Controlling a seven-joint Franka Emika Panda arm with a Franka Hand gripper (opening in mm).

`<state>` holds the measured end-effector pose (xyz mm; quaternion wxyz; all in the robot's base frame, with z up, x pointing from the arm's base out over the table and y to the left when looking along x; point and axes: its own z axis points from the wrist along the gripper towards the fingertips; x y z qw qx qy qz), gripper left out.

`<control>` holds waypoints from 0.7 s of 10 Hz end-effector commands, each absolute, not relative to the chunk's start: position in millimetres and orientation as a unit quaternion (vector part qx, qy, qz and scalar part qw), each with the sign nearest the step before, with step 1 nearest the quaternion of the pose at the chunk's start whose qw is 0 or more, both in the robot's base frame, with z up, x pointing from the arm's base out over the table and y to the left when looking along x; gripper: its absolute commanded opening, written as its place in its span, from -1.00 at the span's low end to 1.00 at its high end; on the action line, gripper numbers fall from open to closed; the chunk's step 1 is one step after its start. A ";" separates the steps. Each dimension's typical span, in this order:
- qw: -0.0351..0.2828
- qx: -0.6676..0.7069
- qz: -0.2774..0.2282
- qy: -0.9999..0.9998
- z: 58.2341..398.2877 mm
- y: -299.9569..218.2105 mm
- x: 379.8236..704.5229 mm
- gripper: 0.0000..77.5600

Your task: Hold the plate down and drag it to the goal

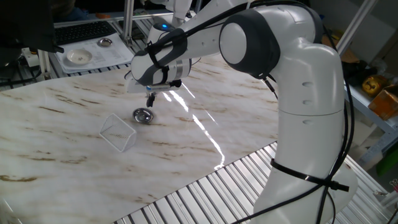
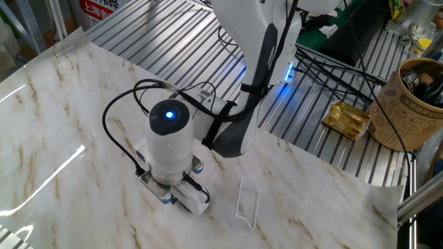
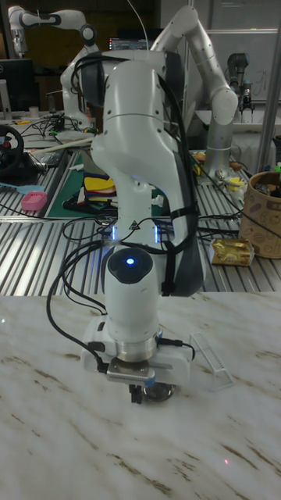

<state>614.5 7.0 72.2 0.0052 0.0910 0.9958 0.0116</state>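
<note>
While the marble-patterned table (image 1: 74,143) fills the foreground of one fixed view, we see the goal (image 1: 118,132), a small white mesh frame, standing nearest the camera, with the plate (image 1: 143,116) just beyond its far corner and not yet inside it. We read the tiny silver dish as resting flat on the table, close beside the frame but apart from it. Beside the dish hangs the gripper (image 1: 150,101), its tip low, just past the plate's far edge and seemingly clear of the metal; we cannot tell whether the jaws are together or apart, since they look like a single dark stub from this side and are hidden under the wrist in the other fixed view. We judge that the arm is poised beside the dish, on the side away from the goal, and the short remaining slide runs toward the frame. In the tall fixed view the plate (image 3: 160,391) peeks out beneath the wrist, the goal (image 3: 211,361) beside it. Farther back, beyond the table's edge, a pale saucer (image 1: 79,57) sits on a tray.
</note>
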 end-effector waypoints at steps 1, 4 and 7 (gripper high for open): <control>0.007 0.087 0.012 0.996 70.5 5.0 616.3 -1.00; 0.008 0.084 0.011 0.996 67.5 5.8 613.5 -1.00; 0.009 0.086 0.007 0.996 63.2 8.6 605.2 -1.00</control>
